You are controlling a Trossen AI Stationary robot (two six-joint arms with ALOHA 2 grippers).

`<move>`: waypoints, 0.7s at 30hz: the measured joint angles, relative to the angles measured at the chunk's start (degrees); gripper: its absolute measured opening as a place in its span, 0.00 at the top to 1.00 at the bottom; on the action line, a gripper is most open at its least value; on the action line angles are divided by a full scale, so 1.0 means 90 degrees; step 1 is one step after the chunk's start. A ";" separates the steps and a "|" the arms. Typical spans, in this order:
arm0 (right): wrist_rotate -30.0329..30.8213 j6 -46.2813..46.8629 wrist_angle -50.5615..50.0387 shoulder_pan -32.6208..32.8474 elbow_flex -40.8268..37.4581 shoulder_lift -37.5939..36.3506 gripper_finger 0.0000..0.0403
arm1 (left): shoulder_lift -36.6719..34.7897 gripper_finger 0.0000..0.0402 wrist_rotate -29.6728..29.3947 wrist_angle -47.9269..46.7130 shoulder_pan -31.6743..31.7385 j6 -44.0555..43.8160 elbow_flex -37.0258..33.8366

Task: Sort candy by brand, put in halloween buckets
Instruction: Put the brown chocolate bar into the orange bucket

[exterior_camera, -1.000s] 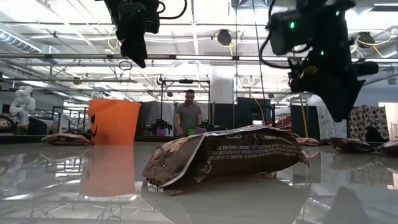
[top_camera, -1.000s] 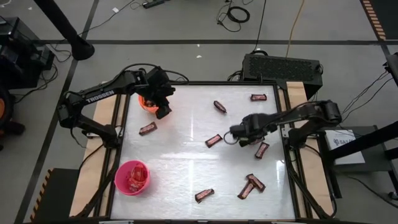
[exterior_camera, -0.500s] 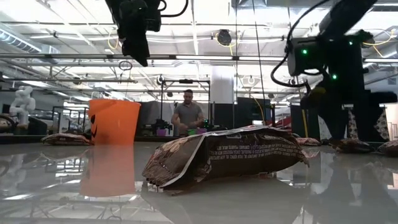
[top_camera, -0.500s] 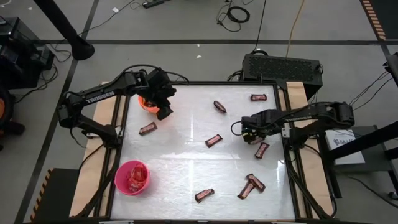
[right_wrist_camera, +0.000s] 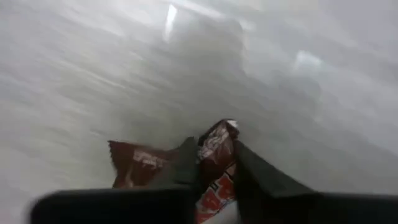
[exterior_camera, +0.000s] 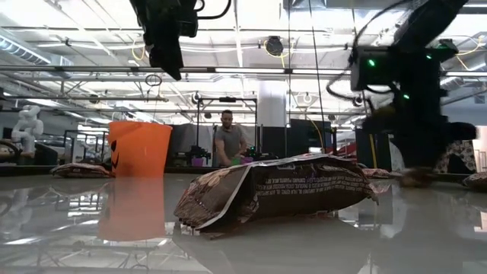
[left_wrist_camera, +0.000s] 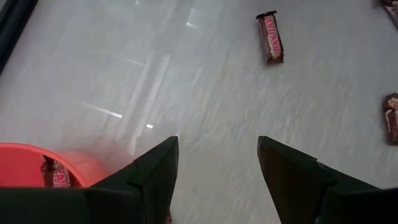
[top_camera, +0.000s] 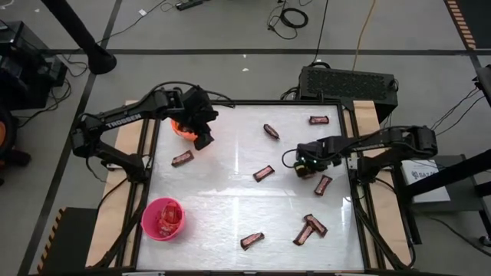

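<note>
My right gripper [top_camera: 303,165] is down near the table at the right middle, shut on a dark brown candy bar with red and white marks [right_wrist_camera: 214,149]. My left gripper [top_camera: 202,134] is open and empty, up above the table beside the orange bucket [top_camera: 181,126]. That bucket has a bar inside [left_wrist_camera: 53,174]. The pink bucket [top_camera: 163,218] stands near the front left with red bars in it. Several brown bars lie flat on the table, among them one [top_camera: 263,173] left of my right gripper and one [top_camera: 323,185] to its right. My right gripper pinches the brown bar between its two fingers [right_wrist_camera: 186,160], coming from above. A crumpled part of the wrapper [right_wrist_camera: 216,140] stands up between the fingertips, and one end [right_wrist_camera: 137,163] sticks out to the side. Whether the bar is off the table I cannot tell.
More bars lie at the far side [top_camera: 271,131] [top_camera: 318,120], the left [top_camera: 182,159] and the front [top_camera: 252,241] [top_camera: 311,228]. In the low view one bar [exterior_camera: 281,190] lies close in front. A person [exterior_camera: 228,141] stands in the room behind the table.
My right gripper has gone down from well above the table to just over it, shifting a little toward the table's right edge.
</note>
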 joint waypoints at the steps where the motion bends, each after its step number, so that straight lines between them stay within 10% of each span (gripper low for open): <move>1: 0.0069 -0.0096 0.0104 0.0000 0.0137 0.0000 0.93 | 0.0000 0.44 0.0001 -0.0006 -0.0035 -0.0004 0.0000; 14: 0.1875 -0.2085 0.4436 -0.0134 0.2455 0.0505 0.90 | -0.0992 0.44 -0.0119 -0.1345 -0.0944 -0.1679 -0.0002; 21: 0.1905 -0.3453 0.5884 -0.0595 0.4547 0.2496 0.90 | -0.1919 0.44 -0.1782 -0.1381 -0.2444 -0.3122 -0.0079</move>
